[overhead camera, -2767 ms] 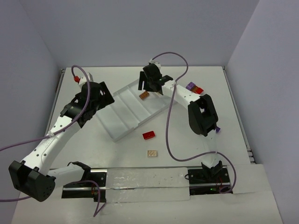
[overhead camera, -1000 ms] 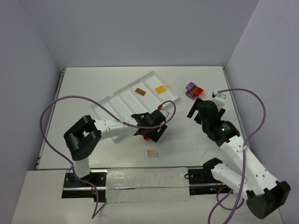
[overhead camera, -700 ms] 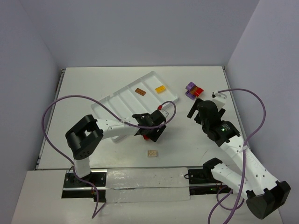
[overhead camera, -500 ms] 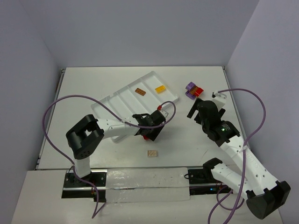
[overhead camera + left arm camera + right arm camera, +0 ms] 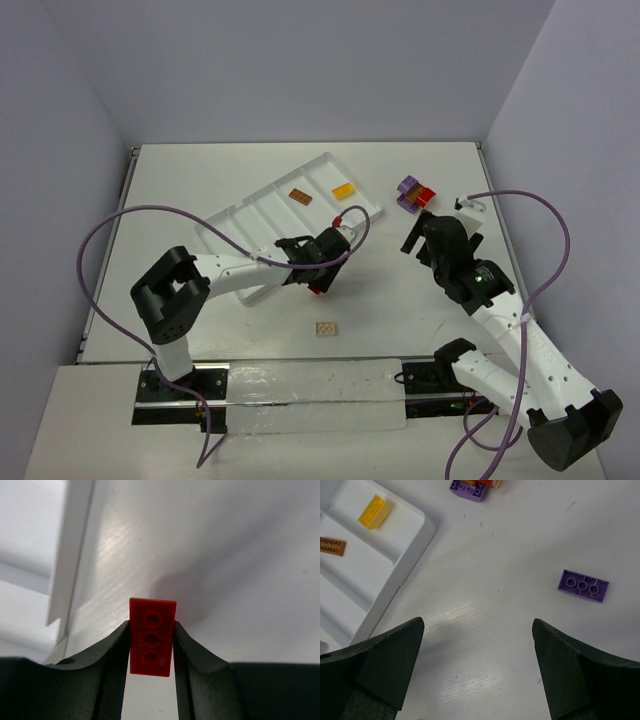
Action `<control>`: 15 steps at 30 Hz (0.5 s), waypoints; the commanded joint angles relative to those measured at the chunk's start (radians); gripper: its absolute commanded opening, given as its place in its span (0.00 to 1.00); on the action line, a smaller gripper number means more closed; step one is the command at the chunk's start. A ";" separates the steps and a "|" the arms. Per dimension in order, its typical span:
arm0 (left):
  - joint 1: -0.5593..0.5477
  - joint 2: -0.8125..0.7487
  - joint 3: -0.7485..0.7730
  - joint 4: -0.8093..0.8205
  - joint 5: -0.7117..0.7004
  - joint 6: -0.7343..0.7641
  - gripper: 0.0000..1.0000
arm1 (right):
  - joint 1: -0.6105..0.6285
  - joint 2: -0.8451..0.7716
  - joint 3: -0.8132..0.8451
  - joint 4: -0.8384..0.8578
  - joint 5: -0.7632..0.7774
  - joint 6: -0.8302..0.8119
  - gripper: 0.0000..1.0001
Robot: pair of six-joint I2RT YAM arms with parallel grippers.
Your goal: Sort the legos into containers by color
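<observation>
Pinching the red lego (image 5: 152, 636) is your left gripper (image 5: 152, 630): both dark fingers (image 5: 192, 647) press its long sides, its hollow underside faces the wrist camera. You can't tell if the brick is lifted or touching the table (image 5: 225, 555).

From the top view, left gripper (image 5: 320, 262) sits just off the tray's (image 5: 250, 215) near-right edge, at about 5 o'clock from tray centre. A bit of the red lego (image 5: 318, 289) shows at the gripper's 6 o'clock side.

Your right gripper (image 5: 477, 630) has its jaws spread wide, nothing between them, hovering over bare table. From above, right gripper (image 5: 425, 235) is at 3 o'clock of the tray, well apart from the left one.

- yellow lego (image 5: 343, 190): in the tray's end compartment at the 1 o'clock side
- brown-orange lego (image 5: 300, 197): next compartment over, beside the yellow one
- purple-and-red cluster (image 5: 415, 192): on the table, 12 o'clock of the right gripper, outside the tray
- single purple lego (image 5: 583, 585): flat on the table, right wrist view only, at 2 o'clock of the open jaws
- tan lego (image 5: 325, 327): on the table, 6 o'clock of the left gripper, apart from it
</observation>
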 commanded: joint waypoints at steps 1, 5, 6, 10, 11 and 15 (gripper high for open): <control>0.087 -0.133 0.116 0.027 0.013 -0.030 0.16 | -0.006 -0.021 0.040 -0.005 0.033 -0.003 0.96; 0.205 -0.159 0.192 0.031 -0.027 -0.079 0.18 | -0.006 -0.019 0.042 -0.006 0.025 -0.001 0.96; 0.234 -0.155 0.211 0.030 -0.033 -0.092 0.18 | -0.006 -0.022 0.042 -0.006 0.024 -0.001 0.96; 0.336 -0.070 0.315 -0.014 -0.074 -0.147 0.19 | -0.006 -0.038 0.042 -0.022 0.042 -0.005 0.96; 0.341 -0.050 0.322 -0.018 -0.075 -0.150 0.19 | -0.006 -0.040 0.042 -0.022 0.043 -0.007 0.96; 0.414 0.077 0.425 -0.026 -0.065 -0.182 0.20 | -0.006 -0.040 0.051 -0.031 0.053 -0.006 0.96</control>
